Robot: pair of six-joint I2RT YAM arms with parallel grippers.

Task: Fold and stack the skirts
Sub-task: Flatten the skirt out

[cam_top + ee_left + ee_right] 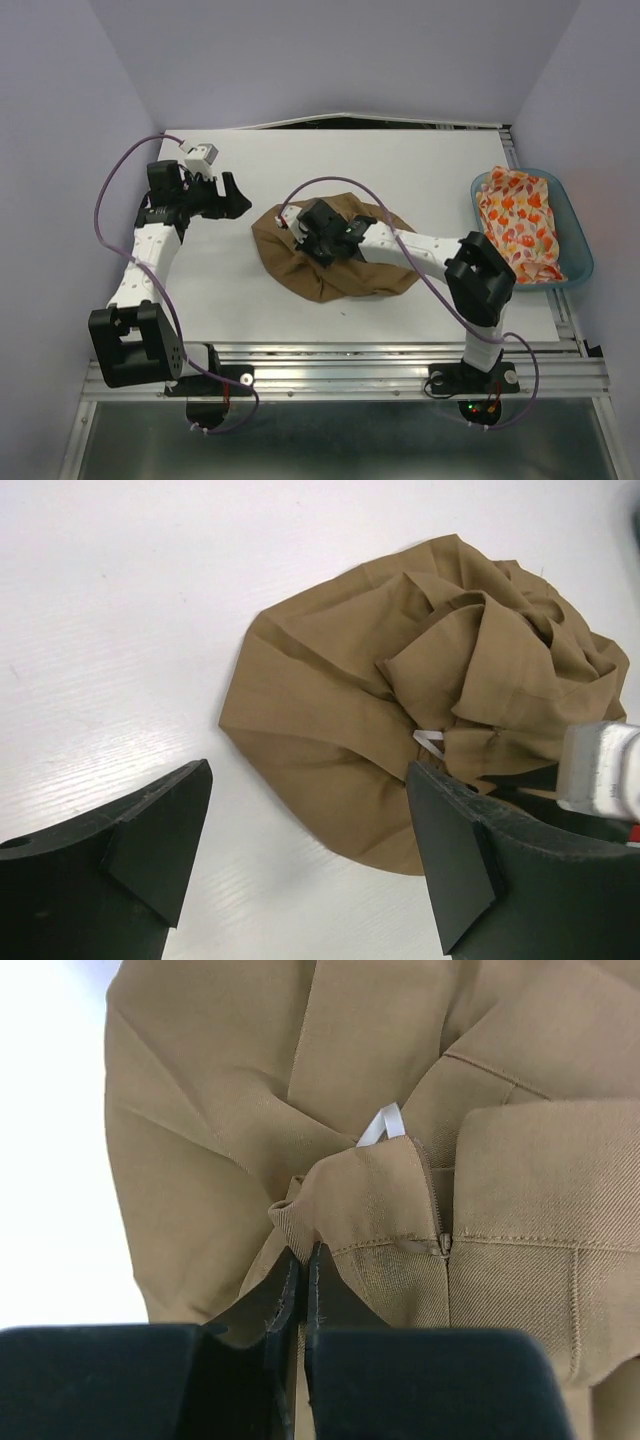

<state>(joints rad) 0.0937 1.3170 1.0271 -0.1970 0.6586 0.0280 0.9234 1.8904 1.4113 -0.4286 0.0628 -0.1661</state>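
The tan-brown skirt [335, 282] lies crumpled in a round heap at the table's middle. My right gripper [308, 238] is over it and shut on a fold of its waistband [303, 1270], beside the zip [440, 1245] and a white label loop [382, 1125]. My left gripper [238, 197] is open and empty, above the bare table just left of the skirt; its wrist view shows the skirt [400, 700] ahead, between and beyond its fingers [150, 840]. The leaf-print skirt [520, 225] lies bunched in the teal tub [582, 255] at the right.
The white table [400, 160] ends at a metal rail at the near edge, where both arm bases stand. Purple cables loop over each arm. Grey walls close in the left, right and back. The tub sits at the table's right edge.
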